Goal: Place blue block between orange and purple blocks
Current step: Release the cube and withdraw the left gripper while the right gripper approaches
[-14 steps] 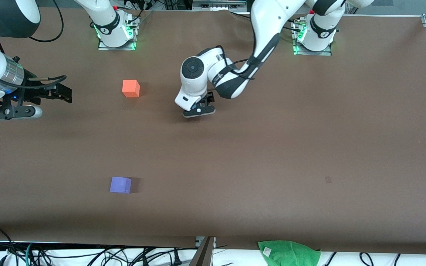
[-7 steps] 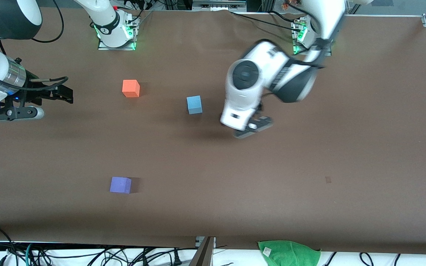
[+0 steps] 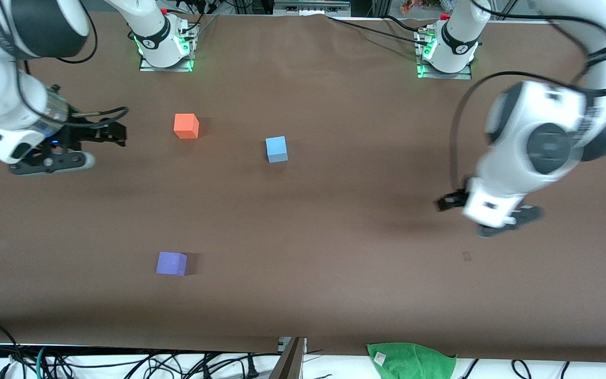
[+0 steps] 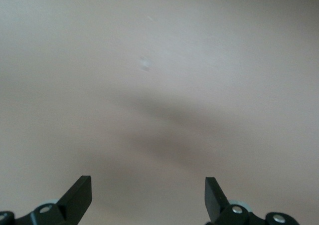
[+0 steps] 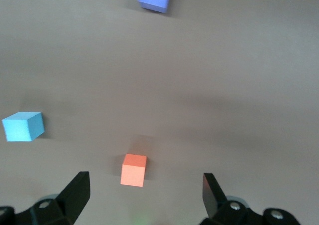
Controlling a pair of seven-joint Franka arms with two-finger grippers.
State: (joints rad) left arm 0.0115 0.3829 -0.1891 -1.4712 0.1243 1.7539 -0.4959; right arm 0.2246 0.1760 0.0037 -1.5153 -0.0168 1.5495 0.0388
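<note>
Blue block (image 3: pixel 276 149) now sits freed on the surface, off the line joining orange block (image 3: pixel 185 126) and purple block (image 3: pixel 171 263). Left tool (image 4: pixel 148 201) has swung away, spread and empty; right tool (image 5: pixel 143 197), also spread, moves toward the orange block. Placement looks unfinished

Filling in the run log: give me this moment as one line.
blue block: on table, unheld, not between orange block and purple block | left gripper: open, empty | right gripper: open, over table
</note>
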